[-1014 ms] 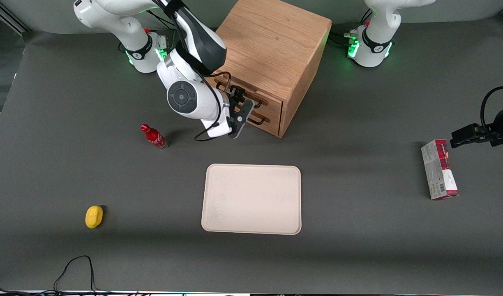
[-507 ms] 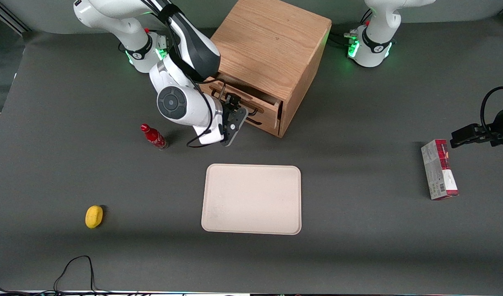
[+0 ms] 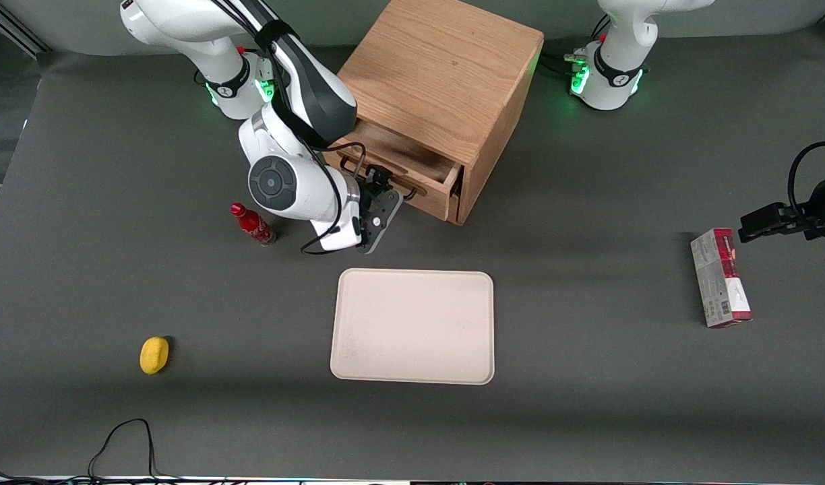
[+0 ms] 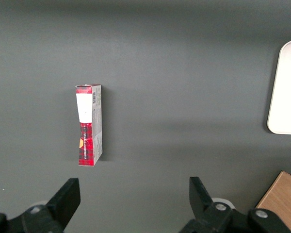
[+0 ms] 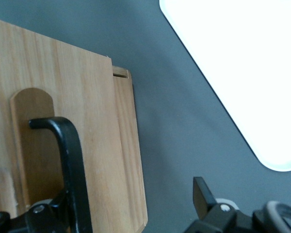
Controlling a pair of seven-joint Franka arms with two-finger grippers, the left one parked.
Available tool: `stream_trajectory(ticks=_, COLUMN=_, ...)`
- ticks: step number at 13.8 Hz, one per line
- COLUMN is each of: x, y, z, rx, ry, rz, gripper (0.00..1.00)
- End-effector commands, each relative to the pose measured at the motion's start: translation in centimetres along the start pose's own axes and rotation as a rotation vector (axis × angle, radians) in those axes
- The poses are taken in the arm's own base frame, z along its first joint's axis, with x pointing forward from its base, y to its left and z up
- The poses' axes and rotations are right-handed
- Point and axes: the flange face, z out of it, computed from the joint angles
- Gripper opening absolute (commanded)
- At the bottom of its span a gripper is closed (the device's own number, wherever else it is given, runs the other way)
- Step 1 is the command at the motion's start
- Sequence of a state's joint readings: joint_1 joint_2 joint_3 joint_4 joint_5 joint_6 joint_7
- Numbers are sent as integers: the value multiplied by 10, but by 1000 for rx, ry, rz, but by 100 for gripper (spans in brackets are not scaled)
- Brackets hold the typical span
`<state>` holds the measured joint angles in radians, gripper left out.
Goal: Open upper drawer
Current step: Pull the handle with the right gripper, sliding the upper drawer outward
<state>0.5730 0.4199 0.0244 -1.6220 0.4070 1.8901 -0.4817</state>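
Note:
The light oak cabinet point(image 3: 446, 74) stands at the back middle of the table. Its upper drawer point(image 3: 402, 156) is pulled partly out, showing its empty wooden inside. My right gripper point(image 3: 380, 190) is in front of the drawer's front panel, at the black bar handle point(image 3: 348, 164). In the right wrist view the drawer front point(image 5: 87, 97) fills much of the frame. The black handle point(image 5: 68, 155) runs down against one finger point(image 5: 46, 213); the other finger point(image 5: 202, 194) is wide apart from it. My gripper point(image 5: 128, 204) is open, with one finger hooked at the handle.
A beige tray point(image 3: 412, 327) lies nearer the front camera than the cabinet; it also shows in the right wrist view point(image 5: 242, 63). A red bottle point(image 3: 252, 224) stands beside my arm. A yellow object point(image 3: 154, 354) lies toward the working arm's end, a red-and-white box point(image 3: 719, 277) toward the parked arm's.
The upper drawer has slid out of the cabinet, from shut to partly open. My gripper has moved with its handle toward the front camera.

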Motion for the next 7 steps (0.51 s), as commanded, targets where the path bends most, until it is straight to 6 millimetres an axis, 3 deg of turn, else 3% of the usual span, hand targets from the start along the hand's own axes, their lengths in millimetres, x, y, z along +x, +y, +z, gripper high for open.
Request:
stream_trajectory(ticks=1, x=13, y=8, z=-1, rx=-31, ry=4, rz=-32, gripper=100)
stream_trajectory(ticks=7, x=9, y=40, z=-14, rx=-69, ry=11, rz=-36, gripper=100)
